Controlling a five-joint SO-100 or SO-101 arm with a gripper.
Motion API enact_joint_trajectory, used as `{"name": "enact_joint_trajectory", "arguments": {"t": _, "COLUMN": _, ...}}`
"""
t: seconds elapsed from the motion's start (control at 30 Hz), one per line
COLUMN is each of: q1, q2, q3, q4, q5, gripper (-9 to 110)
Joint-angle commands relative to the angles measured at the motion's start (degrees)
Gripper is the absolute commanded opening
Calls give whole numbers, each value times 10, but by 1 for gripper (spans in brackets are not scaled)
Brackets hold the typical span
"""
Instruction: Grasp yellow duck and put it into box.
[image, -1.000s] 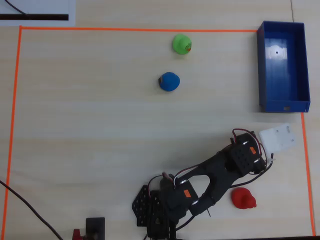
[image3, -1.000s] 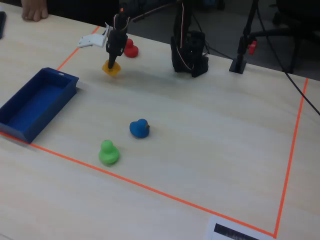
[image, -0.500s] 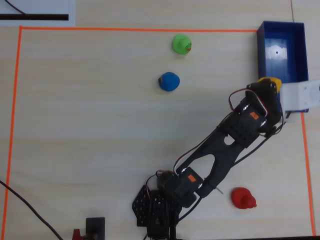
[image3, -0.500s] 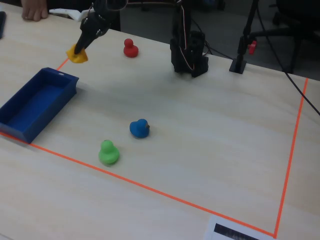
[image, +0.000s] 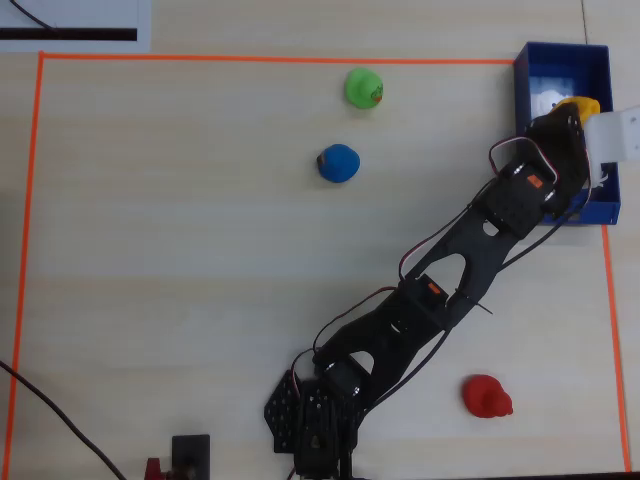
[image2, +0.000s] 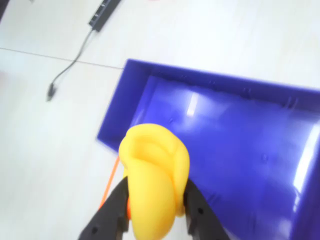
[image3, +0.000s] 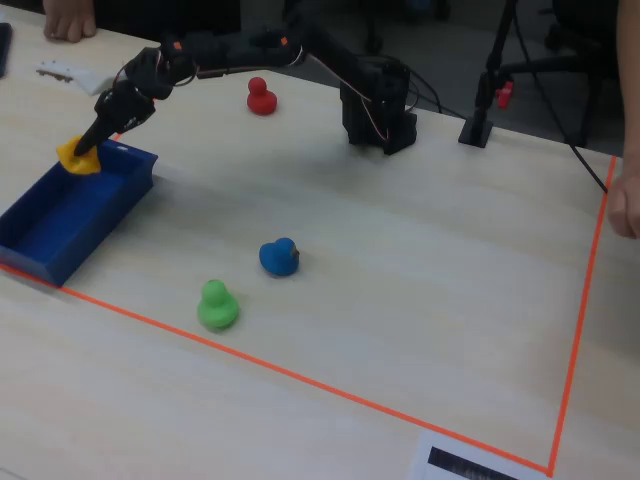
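Transport stage, nearly complete. The hand (image2: 152, 220) is clamped on the yellow duck (image2: 155, 175), whose soft body bulges out above the two dark fingers (image2: 107, 215) in the wrist view. Hand and duck hang at the near end of the box (image2: 240, 145), over its rim rather than its middle; the glossy blue floor lies ahead of the hand and looks bare. The grasp and lift are judged done; what remains is a short advance over the box and the release. Well behind the hand, on the surface (image: 200, 300), the green duck (image: 364, 88), blue duck (image: 338, 163) and red duck (image: 486, 396) stand untouched.
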Motion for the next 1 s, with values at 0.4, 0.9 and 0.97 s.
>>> {"name": "enact_joint_trajectory", "arguments": {"t": 0.4, "q1": 64, "q2": -149, "q3": -166, "q4": -106, "q5": -40, "gripper": 5}}
{"name": "enact_joint_trajectory", "arguments": {"t": 0.9, "q1": 55, "q2": -121, "q3": -163, "q4": -15, "q5": -46, "gripper": 29}}
{"name": "enact_joint_trajectory", "arguments": {"t": 0.97, "q1": 54, "q2": -115, "q3": -164, "q4": 3, "q5": -42, "gripper": 31}}
